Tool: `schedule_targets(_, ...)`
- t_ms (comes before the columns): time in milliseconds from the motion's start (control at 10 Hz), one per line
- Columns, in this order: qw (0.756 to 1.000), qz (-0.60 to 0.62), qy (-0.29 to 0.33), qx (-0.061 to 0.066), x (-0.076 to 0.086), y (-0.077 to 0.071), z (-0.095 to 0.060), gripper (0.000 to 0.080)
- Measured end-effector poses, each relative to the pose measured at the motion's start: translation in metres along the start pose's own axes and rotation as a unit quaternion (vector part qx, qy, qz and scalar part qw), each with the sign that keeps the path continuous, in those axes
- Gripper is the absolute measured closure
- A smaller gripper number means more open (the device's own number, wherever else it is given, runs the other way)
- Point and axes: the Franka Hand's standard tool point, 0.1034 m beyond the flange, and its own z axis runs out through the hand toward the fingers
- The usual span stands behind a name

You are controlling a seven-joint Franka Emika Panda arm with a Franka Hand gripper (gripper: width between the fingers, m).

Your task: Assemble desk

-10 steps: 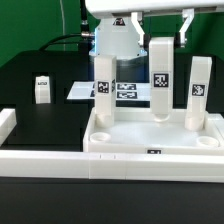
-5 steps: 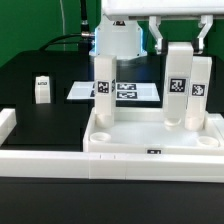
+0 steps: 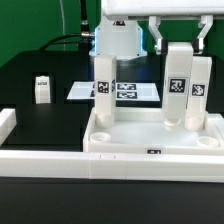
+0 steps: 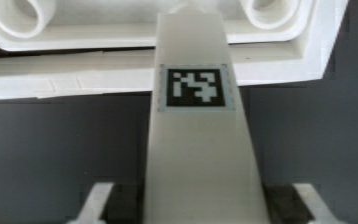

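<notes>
The desk's white tabletop [image 3: 130, 143] lies with its raised rim up, and two legs stand on it: one [image 3: 102, 85] at the exterior view's left, one [image 3: 201, 90] at its right. My gripper [image 3: 179, 45] comes down from above and is shut on the top of a third leg [image 3: 177, 90], held upright with its lower end at the tabletop, just left of the right leg. In the wrist view this tagged leg [image 4: 197, 90] runs out from between my gripper's [image 4: 201, 205] fingers toward the tabletop [image 4: 87, 80]. Another leg [image 3: 42, 88] lies on the black table far left.
The marker board [image 3: 128, 92] lies flat behind the tabletop. Low white border rails run along the front [image 3: 50, 165] and the left edge [image 3: 6, 122]. The arm's white base [image 3: 120, 40] stands at the back.
Between the oldest frame and half a second ago, my gripper carried the held leg toward the exterior view's right and a little lower. Since then nothing has moved.
</notes>
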Motion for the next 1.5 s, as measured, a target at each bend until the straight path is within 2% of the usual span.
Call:
schedule_targets(300, 1.0, 0.006, 0.0, 0.009, -0.004, -0.025, 0.0, 0.0509)
schedule_targets(700, 1.0, 0.004, 0.006, 0.009, -0.004, -0.025, 0.001, 0.0509)
schedule_targets(900, 1.0, -0.008, 0.006, 0.011, -0.004, -0.036, 0.003, 0.0509)
schedule_targets(1100, 0.999, -0.041, 0.003, 0.006, -0.003, -0.041, 0.009, 0.0509)
schedule_targets(1500, 0.999, -0.038, 0.002, 0.006, -0.004, -0.04, 0.011, 0.0509)
